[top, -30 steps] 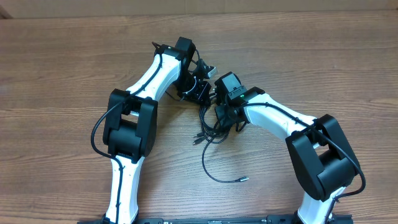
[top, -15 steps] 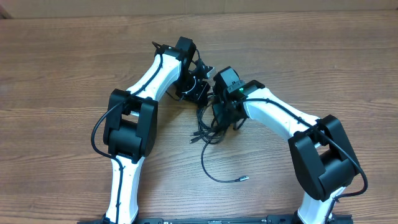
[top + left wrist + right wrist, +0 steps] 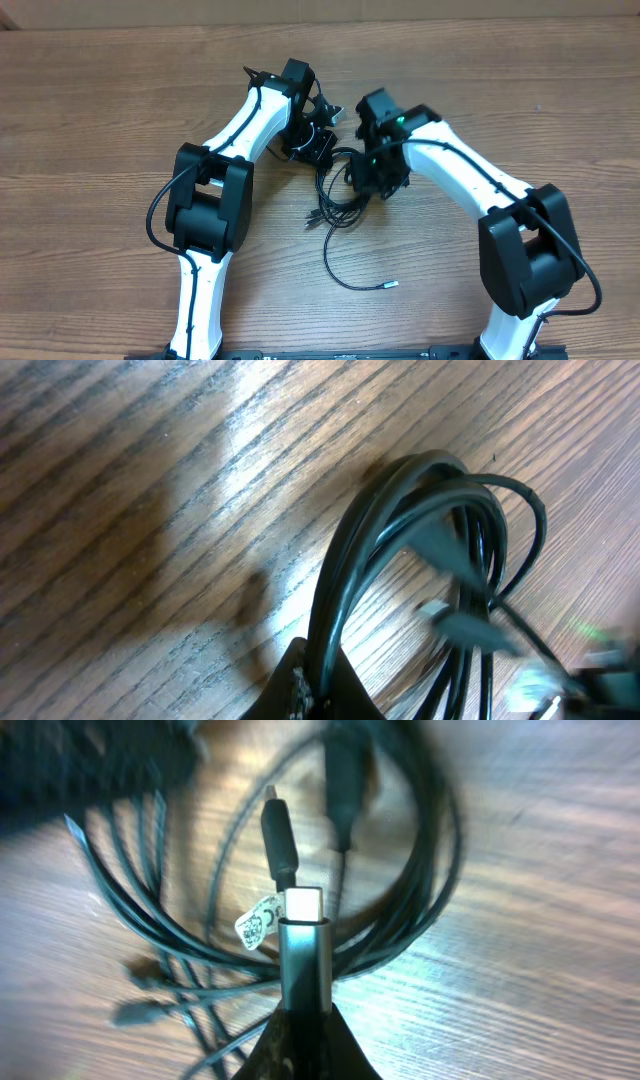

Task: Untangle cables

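Overhead, we see the cables (image 3: pixel 335 198) bunched in a tangle mid-table (image 3: pixel 100 120), right between the two arms. One loose strand trails toward the near edge, and its plug tip (image 3: pixel 391 285) lies free on the wood. On the left wrist view, the left gripper (image 3: pixel 315 685) is pinched tight on a bundle of black loops. On the right wrist view, the right gripper (image 3: pixel 302 1035) is clamped on a silver plug (image 3: pixel 303 945) above the coil.

A bundle of black cables (image 3: pixel 345 560) rises in a tight loop from the jaws, which are closed on it at the bottom edge of the frame. The loop lies over the wood-grain table (image 3: pixel 130 470). Blurred silver plug tips (image 3: pixel 455 625) show at lower right.
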You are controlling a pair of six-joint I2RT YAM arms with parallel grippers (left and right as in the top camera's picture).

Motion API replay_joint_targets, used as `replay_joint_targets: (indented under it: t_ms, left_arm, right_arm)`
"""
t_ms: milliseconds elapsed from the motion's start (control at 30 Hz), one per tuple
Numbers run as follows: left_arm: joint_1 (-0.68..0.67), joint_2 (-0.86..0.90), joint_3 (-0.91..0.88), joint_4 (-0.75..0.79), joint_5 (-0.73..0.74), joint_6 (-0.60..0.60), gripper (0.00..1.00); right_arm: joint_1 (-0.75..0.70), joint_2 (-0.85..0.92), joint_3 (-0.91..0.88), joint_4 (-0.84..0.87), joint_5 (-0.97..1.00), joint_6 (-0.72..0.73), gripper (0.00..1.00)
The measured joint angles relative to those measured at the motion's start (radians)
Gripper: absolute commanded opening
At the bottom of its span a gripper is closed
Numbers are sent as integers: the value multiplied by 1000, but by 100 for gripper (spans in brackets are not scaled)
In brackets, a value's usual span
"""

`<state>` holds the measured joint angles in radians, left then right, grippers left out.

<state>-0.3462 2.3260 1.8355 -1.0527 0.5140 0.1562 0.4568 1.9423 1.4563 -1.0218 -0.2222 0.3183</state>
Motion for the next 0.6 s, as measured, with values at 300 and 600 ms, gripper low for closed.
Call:
replay_joint_targets:
  t_ms: [300, 600]
  left_arm:
    - [0, 0, 0, 1, 0, 0, 4]
    - [0, 0, 0, 1, 0, 0, 5]
  right_arm:
    - [-13, 0, 22, -71, 119, 205, 4]
    - [-13, 0, 22, -169, 232, 335, 4]
